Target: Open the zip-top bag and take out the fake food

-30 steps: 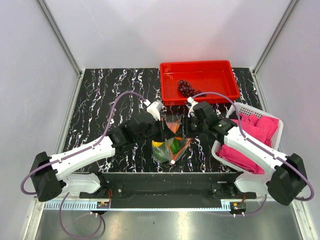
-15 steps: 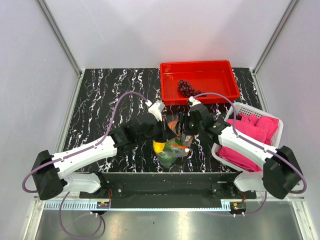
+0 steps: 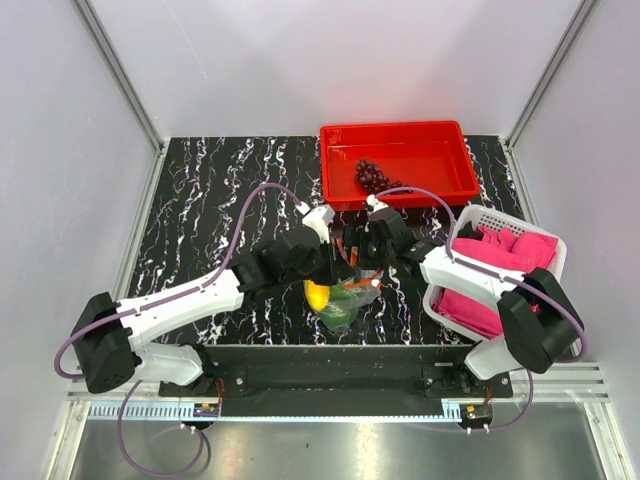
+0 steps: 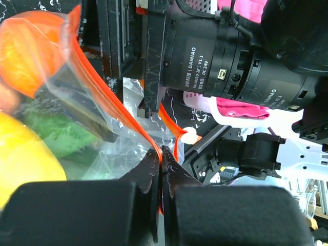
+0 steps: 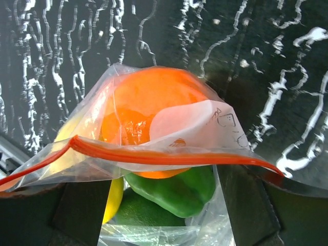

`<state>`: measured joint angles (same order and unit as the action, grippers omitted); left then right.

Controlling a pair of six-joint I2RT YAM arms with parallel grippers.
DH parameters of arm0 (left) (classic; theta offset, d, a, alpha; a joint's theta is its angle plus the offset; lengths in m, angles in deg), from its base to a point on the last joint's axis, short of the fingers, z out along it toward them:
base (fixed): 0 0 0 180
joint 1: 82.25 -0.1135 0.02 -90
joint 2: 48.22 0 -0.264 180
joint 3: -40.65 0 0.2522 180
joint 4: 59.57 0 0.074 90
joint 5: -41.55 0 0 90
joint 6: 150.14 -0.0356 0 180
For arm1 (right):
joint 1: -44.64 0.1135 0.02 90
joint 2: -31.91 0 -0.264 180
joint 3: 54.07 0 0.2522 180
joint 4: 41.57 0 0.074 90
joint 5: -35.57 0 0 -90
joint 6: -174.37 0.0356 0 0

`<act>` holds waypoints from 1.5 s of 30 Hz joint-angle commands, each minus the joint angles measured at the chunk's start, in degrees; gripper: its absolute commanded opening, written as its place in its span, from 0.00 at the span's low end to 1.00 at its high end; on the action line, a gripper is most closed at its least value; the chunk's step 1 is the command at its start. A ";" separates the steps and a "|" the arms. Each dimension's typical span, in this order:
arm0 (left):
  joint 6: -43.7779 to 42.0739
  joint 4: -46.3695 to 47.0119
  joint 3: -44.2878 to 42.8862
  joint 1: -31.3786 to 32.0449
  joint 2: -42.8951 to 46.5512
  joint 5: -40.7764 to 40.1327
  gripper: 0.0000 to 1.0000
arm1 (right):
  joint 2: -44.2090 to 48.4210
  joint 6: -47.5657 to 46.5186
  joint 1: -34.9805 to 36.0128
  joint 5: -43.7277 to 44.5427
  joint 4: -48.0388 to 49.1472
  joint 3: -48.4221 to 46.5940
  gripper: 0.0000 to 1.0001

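Holding the mouth of the zip-top bag (image 5: 197,128) open for the other arm is, as I judge it, the step in hand. The left gripper (image 4: 162,156) is pinched tight on the orange-red zip strip (image 5: 154,155) at one lip. The right gripper (image 5: 161,179) stands wide, one finger on each side of the mouth, and it grips nothing that I can see (one finger may be inside the film, I cannot tell for sure). The bag sits at the near middle of the marble-pattern table (image 3: 220,190), between the two grippers. Inside are the orange ball (image 5: 148,97) nearest the mouth, the green pepper (image 5: 174,192) under it and the yellow fruit (image 4: 25,154) at the side. The grape bunch (image 3: 372,177) is already in the red tray (image 3: 440,133) at the back.

To do this well, I would hold the left pinch firm so the lip does not slip. I would bring the right fingers straight around the orange ball and close them slowly. No film should come between pad and ball, because a smooth ball can easily pop out. The lift should be gentle, so the bag is not dragged along.
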<state>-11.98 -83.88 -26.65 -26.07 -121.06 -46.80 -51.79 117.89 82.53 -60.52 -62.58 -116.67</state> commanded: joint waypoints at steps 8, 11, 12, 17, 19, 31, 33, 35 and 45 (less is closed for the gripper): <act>-1.58 1.85 -3.15 0.42 0.85 -1.03 0.00 | 0.55 4.54 0.34 -3.24 8.31 -1.44 0.85; -2.54 0.18 -3.68 0.42 1.99 -1.56 0.00 | 3.36 4.27 0.34 -2.79 5.32 -0.73 0.83; -2.89 -0.70 -4.20 0.42 2.26 -3.04 0.00 | 4.50 4.45 0.26 -3.31 5.14 -0.21 0.81; -4.39 -1.58 -6.31 0.07 1.65 -3.15 0.00 | 5.74 11.47 0.26 -6.73 2.68 0.15 0.78; -4.57 -1.50 -7.71 0.07 0.86 -2.45 0.00 | 6.18 14.54 0.43 -7.27 2.15 0.59 0.78; -4.57 -0.79 -12.03 0.42 -3.80 2.57 0.00 | 7.24 17.55 0.61 -5.86 4.07 4.19 0.87; -4.57 -0.79 -12.55 0.68 -4.24 2.83 0.00 | 5.84 17.81 0.52 -5.78 5.91 4.37 0.88; -4.57 -0.79 -12.90 0.86 -4.59 3.10 0.00 | 3.65 17.99 0.61 -6.13 6.63 3.93 0.88; -4.04 -0.44 -11.07 1.21 -4.60 2.66 0.00 | -1.55 16.50 0.61 -3.15 9.44 2.43 0.88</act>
<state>-15.74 -87.90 -36.45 -25.78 -126.98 -45.88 -52.03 135.22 82.58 -66.07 -56.11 -112.50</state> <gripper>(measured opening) 0.011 0.884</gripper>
